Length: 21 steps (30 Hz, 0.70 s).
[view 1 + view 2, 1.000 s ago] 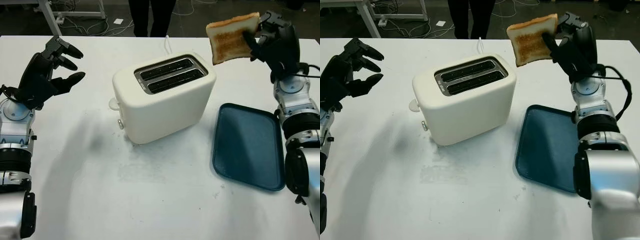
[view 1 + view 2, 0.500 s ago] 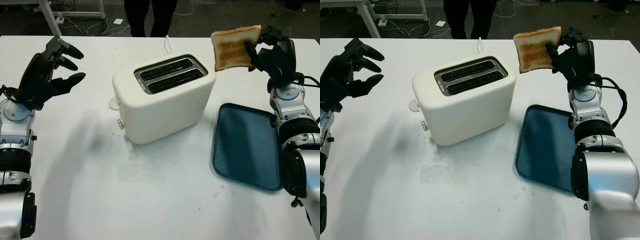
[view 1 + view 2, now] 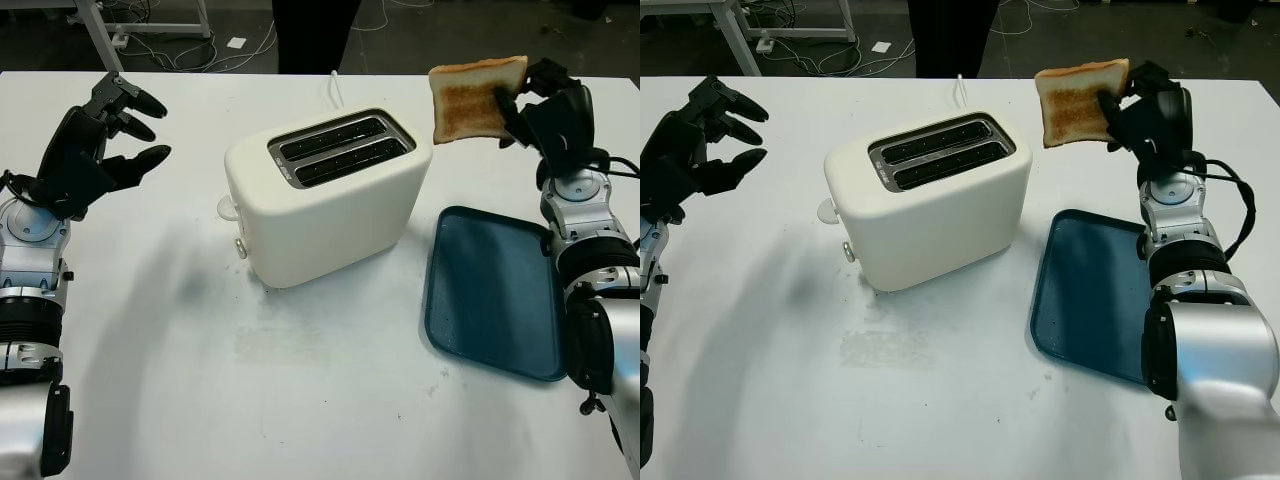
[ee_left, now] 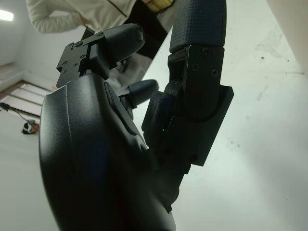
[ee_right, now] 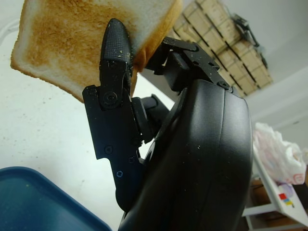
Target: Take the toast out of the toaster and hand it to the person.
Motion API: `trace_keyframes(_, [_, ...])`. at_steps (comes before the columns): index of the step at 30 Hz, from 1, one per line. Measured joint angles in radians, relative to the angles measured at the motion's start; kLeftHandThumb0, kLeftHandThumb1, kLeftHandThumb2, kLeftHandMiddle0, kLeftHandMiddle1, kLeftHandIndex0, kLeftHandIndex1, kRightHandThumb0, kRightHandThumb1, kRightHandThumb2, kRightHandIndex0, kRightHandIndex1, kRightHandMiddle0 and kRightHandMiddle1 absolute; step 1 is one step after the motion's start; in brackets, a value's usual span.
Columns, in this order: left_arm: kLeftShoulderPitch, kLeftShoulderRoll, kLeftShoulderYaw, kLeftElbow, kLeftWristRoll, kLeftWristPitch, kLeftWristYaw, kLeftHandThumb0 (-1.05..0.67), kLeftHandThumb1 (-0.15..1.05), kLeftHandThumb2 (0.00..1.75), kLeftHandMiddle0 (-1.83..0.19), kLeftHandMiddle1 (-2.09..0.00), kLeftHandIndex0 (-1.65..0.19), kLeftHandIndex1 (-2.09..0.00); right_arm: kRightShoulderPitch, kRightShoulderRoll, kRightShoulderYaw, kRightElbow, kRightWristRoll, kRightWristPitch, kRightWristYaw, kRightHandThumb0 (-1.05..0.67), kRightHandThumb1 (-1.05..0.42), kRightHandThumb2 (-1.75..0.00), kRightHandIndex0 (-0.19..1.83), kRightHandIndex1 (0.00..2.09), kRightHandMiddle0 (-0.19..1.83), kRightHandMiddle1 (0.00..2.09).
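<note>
Having lowered the toast point(image 3: 477, 97) a little and turned it more upright, clamped in the right robot hand point(image 3: 548, 110) above the tray's point(image 3: 497, 290) far edge, clear of the toaster point(image 3: 325, 195), awaiting handover; left robot hand point(image 3: 95, 150) open, idle.

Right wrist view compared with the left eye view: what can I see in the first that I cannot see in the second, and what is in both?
The right wrist view alone shows, close up, a black finger pressed on the browned face of the toast, and stacked boxes behind. The left eye view alone shows the white toaster with both slots empty, the open left hand raised over the table, and a person standing beyond it. Both show the right hand holding the toast above the blue tray.
</note>
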Motion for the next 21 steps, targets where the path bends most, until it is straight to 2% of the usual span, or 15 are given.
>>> trace_keyframes(9, [-0.002,0.000,-0.001,0.017,0.013,-0.020,0.000,-1.05,0.92,0.36,0.00,-1.62,0.00,-1.49,-0.005,0.003,0.051,0.000,-0.040,0.022,-0.040,-0.35,-0.92,-0.33,0.95,1.75,0.67,1.75])
trace_keyframes(21, [-0.012,0.000,-0.002,0.033,0.018,-0.034,0.000,-1.05,0.92,0.36,0.00,-1.62,0.00,-1.49,-0.007,0.013,0.054,0.001,-0.038,0.022,-0.039,-0.37,-0.92,-0.35,0.91,1.75,0.68,1.75])
